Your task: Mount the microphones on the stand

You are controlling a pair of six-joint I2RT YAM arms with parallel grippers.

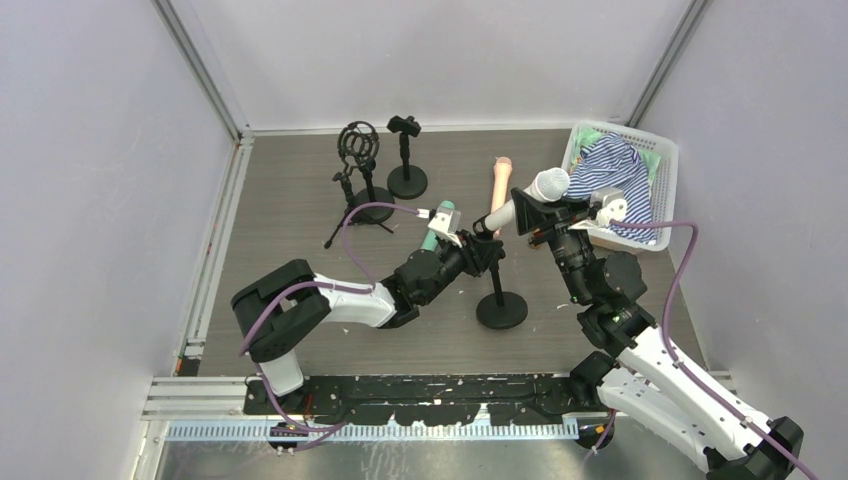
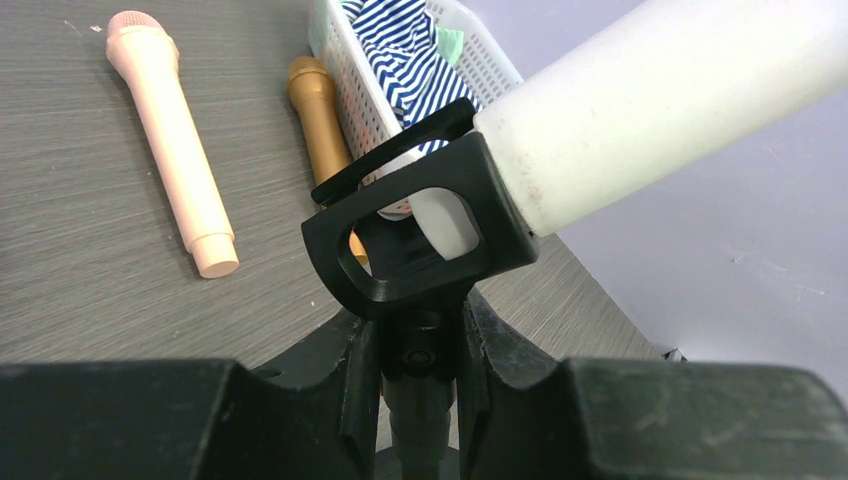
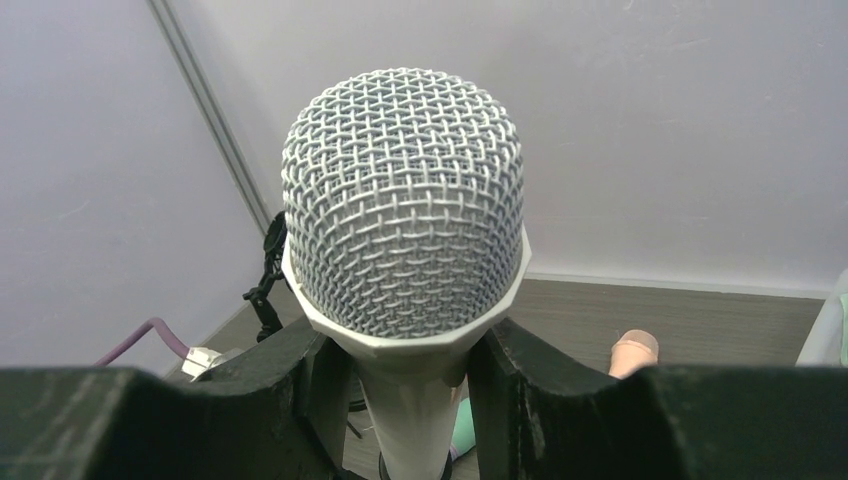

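My right gripper (image 1: 528, 215) is shut on the white microphone (image 1: 545, 188), just below its mesh head (image 3: 405, 200), and the fingers (image 3: 325, 390) press on both sides. The microphone's tail sits in the black clip (image 2: 400, 250) of the round-base stand (image 1: 501, 310). My left gripper (image 1: 482, 250) is shut on that stand's neck just below the clip (image 2: 425, 370). The mint green microphone (image 1: 438, 228) lies on the table left of the stand. The peach-pink microphone (image 1: 500, 185) lies behind it and also shows in the left wrist view (image 2: 170, 130). The golden-brown microphone (image 2: 320, 110) lies beside the basket.
A white basket (image 1: 662, 165) with striped cloth (image 1: 612, 165) stands at the back right, next to my right arm. A tripod stand with a shock mount (image 1: 358, 150) and a second round-base stand (image 1: 405, 150) stand at the back middle. A purple cable (image 1: 360, 215) loops over the table.
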